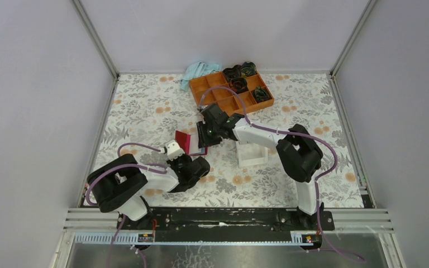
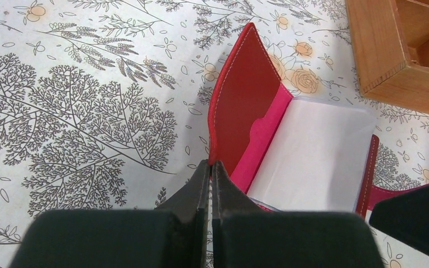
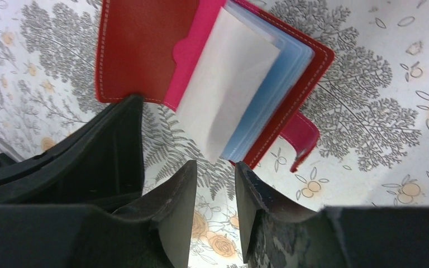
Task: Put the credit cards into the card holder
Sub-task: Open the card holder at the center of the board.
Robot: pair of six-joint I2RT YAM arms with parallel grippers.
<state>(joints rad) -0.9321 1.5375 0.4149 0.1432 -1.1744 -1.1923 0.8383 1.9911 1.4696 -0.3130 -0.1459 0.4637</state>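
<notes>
flowery tabletop [image 1: 145,106] with gray walls all around it. the red card holder [image 2: 240,100] lies open near the middle of it, between the two arms. the left fingers [image 2: 198,187] are pressed together, with their tips right at the edge of the red flap. the right fingers [image 3: 181,195] are apart with nothing in them, just beside the see-through pockets [image 3: 229,84], where something light blue shows. an orange tray [image 1: 232,92] sits farther back.
</notes>
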